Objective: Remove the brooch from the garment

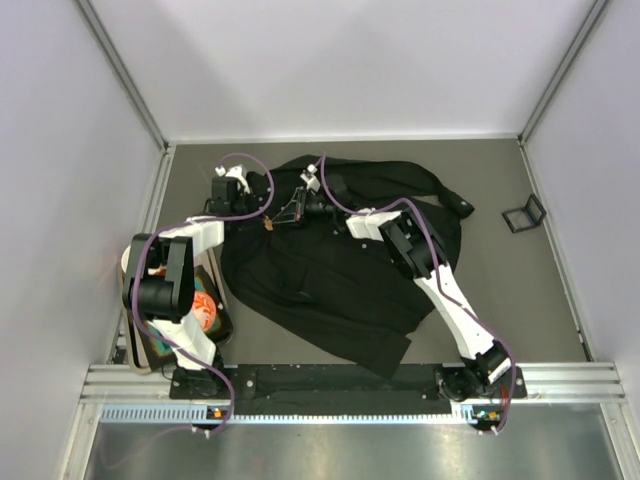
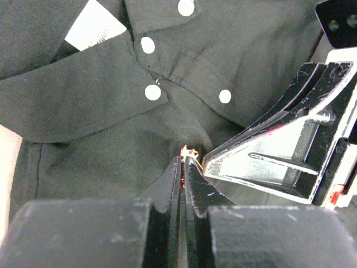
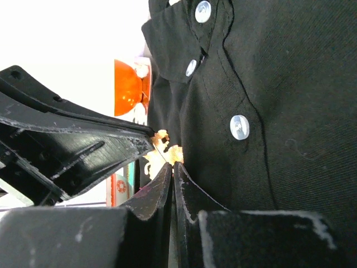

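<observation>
Big wrinkled black button-up shirt [image 1: 330, 290] sprawled across the grey table [image 1: 500, 300], and both arms meet just below its collar! Left gripper [image 2: 183, 163] is pinched tight on the tiny gold leaf-shaped brooch [image 2: 188, 151], below the pale round buttons [image 2: 153, 92]. Right gripper [image 3: 173, 167] is clamped together too, tips touching the brooch; whether it pinches cloth or pin, can't tell.
</observation>
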Robot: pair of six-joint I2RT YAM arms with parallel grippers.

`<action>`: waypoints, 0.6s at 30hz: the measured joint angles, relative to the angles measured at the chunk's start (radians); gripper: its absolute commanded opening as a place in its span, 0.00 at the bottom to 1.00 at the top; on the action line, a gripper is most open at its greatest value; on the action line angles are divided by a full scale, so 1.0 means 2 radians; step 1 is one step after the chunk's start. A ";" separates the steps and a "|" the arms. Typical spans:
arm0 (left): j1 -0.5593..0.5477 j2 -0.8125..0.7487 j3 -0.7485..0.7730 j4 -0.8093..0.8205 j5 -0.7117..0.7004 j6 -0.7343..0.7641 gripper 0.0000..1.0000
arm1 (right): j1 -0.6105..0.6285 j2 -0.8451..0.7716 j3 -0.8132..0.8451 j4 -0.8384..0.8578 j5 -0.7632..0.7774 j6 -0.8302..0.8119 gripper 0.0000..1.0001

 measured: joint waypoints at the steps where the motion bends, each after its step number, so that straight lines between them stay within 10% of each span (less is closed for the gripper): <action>1: 0.000 0.000 0.003 -0.005 -0.001 -0.002 0.00 | 0.000 -0.002 -0.002 -0.004 0.001 -0.004 0.06; 18: -0.002 0.057 0.120 -0.160 -0.029 -0.013 0.00 | 0.001 -0.061 -0.043 -0.112 0.029 -0.132 0.31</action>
